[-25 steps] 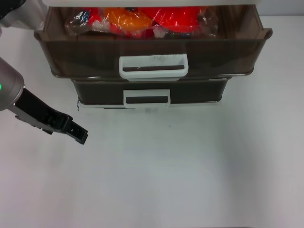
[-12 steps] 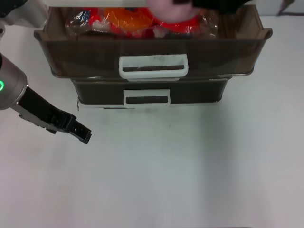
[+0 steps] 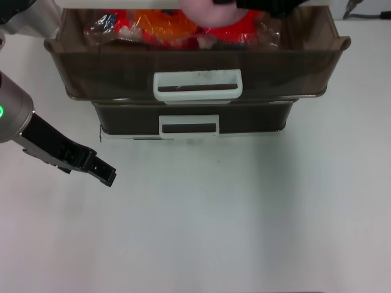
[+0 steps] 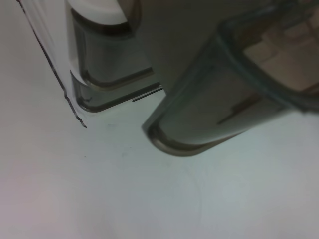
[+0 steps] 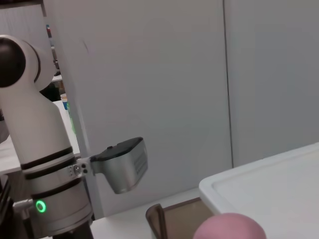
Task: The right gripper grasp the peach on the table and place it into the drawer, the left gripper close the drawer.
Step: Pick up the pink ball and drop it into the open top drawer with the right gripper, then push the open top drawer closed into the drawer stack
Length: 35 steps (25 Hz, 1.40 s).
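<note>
The pink peach (image 3: pixel 203 12) hangs over the back of the open drawer (image 3: pixel 110 70), at the top edge of the head view. My right gripper (image 3: pixel 244 5) is shut on it from the right. The peach (image 5: pixel 230 227) also shows in the right wrist view, above the drawer's brown rim (image 5: pixel 155 219). The drawer's wide white handle (image 3: pixel 197 85) faces me. Left of the cabinet and nearer to me, my left gripper (image 3: pixel 104 174) hovers open and empty over the white table (image 3: pixel 244 213). The left wrist view shows the drawer's rounded corner (image 4: pixel 219 99).
Glossy red and orange packets (image 3: pixel 159 27) fill the open drawer. A shallower brown drawer (image 3: pixel 189 125) sits shut beneath it. The cabinet's white top (image 5: pixel 269 179) lies beside the peach. The left arm's green ring (image 5: pixel 40 205) glows farther off.
The peach and right gripper came into view over the drawer and have shifted slightly left. The left gripper has barely moved.
</note>
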Motion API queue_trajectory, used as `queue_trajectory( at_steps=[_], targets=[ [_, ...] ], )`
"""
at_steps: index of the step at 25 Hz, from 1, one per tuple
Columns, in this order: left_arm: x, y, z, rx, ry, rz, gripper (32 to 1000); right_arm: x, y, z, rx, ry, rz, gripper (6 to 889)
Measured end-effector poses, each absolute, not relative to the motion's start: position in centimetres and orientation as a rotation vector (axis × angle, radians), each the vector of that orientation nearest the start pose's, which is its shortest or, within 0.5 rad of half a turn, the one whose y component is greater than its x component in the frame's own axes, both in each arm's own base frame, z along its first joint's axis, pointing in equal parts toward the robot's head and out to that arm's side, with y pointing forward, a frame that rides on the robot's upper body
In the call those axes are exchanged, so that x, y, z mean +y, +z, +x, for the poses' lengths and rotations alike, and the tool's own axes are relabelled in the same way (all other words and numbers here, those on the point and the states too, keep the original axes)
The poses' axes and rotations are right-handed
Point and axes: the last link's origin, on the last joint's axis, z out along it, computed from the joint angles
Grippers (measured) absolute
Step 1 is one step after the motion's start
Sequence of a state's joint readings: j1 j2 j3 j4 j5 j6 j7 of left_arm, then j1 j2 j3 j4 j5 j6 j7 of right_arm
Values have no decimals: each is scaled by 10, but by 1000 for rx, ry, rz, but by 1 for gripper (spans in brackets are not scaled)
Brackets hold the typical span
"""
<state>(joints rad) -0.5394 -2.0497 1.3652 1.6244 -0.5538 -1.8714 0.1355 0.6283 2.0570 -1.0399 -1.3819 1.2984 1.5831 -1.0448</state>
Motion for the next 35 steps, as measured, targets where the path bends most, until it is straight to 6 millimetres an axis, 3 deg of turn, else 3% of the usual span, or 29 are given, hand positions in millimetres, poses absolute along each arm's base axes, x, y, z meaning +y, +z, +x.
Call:
queue_trajectory(
  at_steps=[4,14,22,28,35],
  targets=[
    [316,42,-169,-1400,518,-2330,884,365,68,91,403,656,-2814,131],
    [315,42,-168,-1397,514,-2330,884,366,70,92,370,667,-2804,244],
    [316,42,-167,-1393,513,-2333,884,366,69,93,364,660,-2802,675],
    [316,42,-167,-1395,512,-2331,884,366,70,94,370,659,-2797,870],
    [316,43,-166,-1386,513,-2335,884,366,74,99,389,672,-2773,871]
  ],
)
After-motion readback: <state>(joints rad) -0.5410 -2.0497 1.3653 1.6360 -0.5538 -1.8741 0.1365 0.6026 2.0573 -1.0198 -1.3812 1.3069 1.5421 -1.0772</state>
